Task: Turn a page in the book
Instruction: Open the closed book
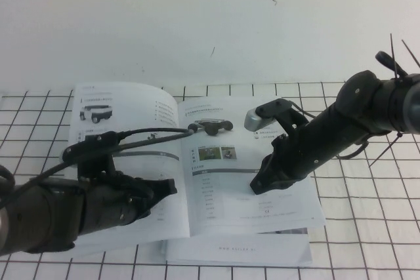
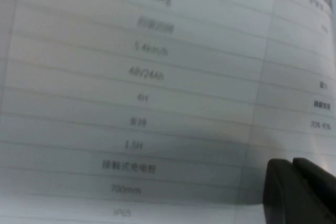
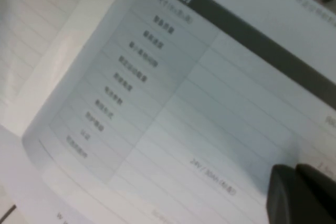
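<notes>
The book (image 1: 236, 251) lies open on the gridded table. The page (image 1: 131, 132) is the left-hand leaf, lying nearly flat, face up with a four-wheeled vehicle picture and a table. Its table rows fill the left wrist view (image 2: 157, 77). My left gripper (image 1: 172, 187) is shut and empty, its tips low over the page's lower part near the spine; it also shows in the left wrist view (image 2: 300, 190). My right gripper (image 1: 257, 187) is shut and empty, tips down on the right-hand leaf (image 1: 262, 175), which shows a low black vehicle; it also shows in the right wrist view (image 3: 303, 195).
The right-hand leaf's dark header bar (image 3: 236, 30) and table rows fill the right wrist view. A black cable (image 1: 151, 137) from the left arm crosses the page. White gridded tabletop (image 1: 367, 227) surrounds the book, with a plain white wall (image 1: 197, 24) behind.
</notes>
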`<state>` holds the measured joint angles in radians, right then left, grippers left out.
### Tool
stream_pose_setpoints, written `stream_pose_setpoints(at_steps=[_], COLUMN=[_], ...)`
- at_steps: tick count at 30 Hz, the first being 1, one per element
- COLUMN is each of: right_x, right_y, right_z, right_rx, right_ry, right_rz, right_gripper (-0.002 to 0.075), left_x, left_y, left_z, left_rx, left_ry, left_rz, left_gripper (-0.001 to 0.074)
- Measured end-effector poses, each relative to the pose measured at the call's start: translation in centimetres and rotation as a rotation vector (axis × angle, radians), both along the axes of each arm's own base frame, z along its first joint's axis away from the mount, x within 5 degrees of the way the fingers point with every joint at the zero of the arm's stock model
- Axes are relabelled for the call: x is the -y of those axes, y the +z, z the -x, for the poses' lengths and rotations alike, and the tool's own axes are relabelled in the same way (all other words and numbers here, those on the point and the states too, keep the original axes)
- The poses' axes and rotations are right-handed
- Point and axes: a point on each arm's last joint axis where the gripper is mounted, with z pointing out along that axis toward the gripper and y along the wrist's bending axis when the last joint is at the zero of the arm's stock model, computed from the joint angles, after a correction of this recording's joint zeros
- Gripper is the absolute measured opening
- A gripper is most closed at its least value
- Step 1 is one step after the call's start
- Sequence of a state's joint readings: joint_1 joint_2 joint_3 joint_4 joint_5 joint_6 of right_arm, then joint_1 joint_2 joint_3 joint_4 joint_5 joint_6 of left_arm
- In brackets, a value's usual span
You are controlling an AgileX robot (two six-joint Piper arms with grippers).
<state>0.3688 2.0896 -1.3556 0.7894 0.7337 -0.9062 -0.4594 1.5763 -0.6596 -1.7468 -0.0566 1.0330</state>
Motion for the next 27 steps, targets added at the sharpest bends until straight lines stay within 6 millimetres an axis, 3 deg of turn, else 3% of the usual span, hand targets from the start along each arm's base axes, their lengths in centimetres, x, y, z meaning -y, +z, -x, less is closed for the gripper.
stream_pose_setpoints(at_steps=[10,16,19,23,25,27], right_x=[0.2,0.3,0.3,0.6,0.8,1.0], right_y=[-1.4,-1.5,-1.0,-0.2,0.8,3.0], right_z=[0.5,0.6,0.7,1.3,1.5,1.9], right_rx=[-0.095,-0.092,-0.08,-0.053,-0.022,0.039], right_ry=[-0.071,-0.09,-0.093,-0.057,-0.028,-0.007], right_rz=[-0.009,-0.01,-0.013,0.011,0.017,0.01], right_gripper=[0.0001,0.0001,0.0001,0.0001,0.0001,0.0001], left_x=[-1.2,-1.2,-1.3,-1.9,-2.2,-2.4], left_y=[-3.8,-3.6,-2.4,1.1,3.0,5.1], left_z=[-1.7,-1.8,-1.8,-1.5,-1.1,-0.6], left_rx=[-0.116,-0.092,-0.042,0.088,0.155,0.231], left_ry=[-0.014,-0.06,-0.076,-0.08,-0.083,-0.093], left_rz=[-0.016,-0.047,-0.063,-0.091,-0.087,-0.085], left_gripper=[-0.0003,-0.0003,-0.0003,-0.0003,-0.0003,-0.0003])
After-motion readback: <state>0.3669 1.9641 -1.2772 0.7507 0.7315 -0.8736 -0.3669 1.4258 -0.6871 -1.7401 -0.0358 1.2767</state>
